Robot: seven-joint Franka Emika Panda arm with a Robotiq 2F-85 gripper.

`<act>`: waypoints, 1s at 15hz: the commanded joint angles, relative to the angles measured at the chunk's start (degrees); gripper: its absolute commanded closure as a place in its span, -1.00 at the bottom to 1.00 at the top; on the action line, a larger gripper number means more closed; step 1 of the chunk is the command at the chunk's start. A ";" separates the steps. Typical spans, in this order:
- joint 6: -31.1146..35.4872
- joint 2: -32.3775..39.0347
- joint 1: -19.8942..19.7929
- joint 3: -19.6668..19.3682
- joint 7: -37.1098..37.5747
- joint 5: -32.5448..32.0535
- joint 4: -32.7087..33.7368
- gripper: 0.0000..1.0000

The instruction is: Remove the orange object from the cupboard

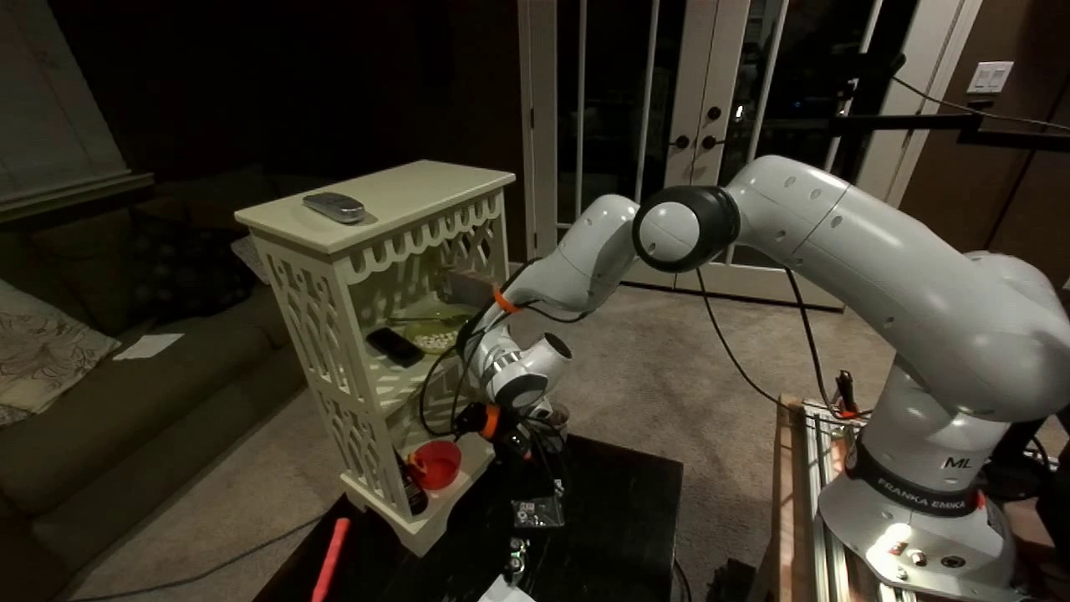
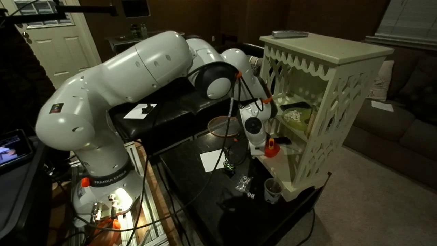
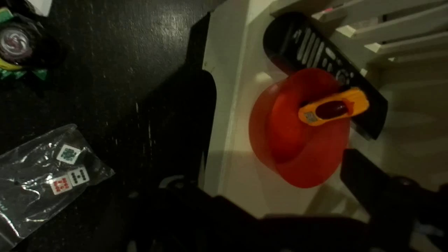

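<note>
A small orange, toy-like object (image 3: 334,106) with a dark oval middle lies across the rim of a red bowl (image 3: 301,157) in the wrist view. The bowl stands on the bottom shelf of the cream cupboard (image 1: 410,201). The orange object also shows in both exterior views (image 1: 415,462) (image 2: 271,142). My gripper (image 3: 283,182) is open, its dark fingers spread beside and below the bowl in the wrist view, with nothing between them. In an exterior view the gripper (image 1: 506,435) is at the cupboard's lower front opening. Its fingertips are hidden in the other exterior picture.
A black remote (image 3: 329,63) lies against the bowl. The upper shelf holds a green bowl (image 2: 300,119) and a phone-like object (image 1: 394,347). A silver remote (image 1: 334,206) lies on top. The black table (image 2: 205,184) holds a cup (image 2: 273,191) and a plastic bag (image 3: 70,168).
</note>
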 commanded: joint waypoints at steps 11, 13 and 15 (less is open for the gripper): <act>2.00 6.79 3.34 -2.41 -0.94 4.05 9.37 -1.00; 1.05 7.61 4.01 -2.38 -2.38 4.75 10.64 -1.00; -0.24 7.49 4.27 -1.87 -3.11 4.73 10.43 -1.00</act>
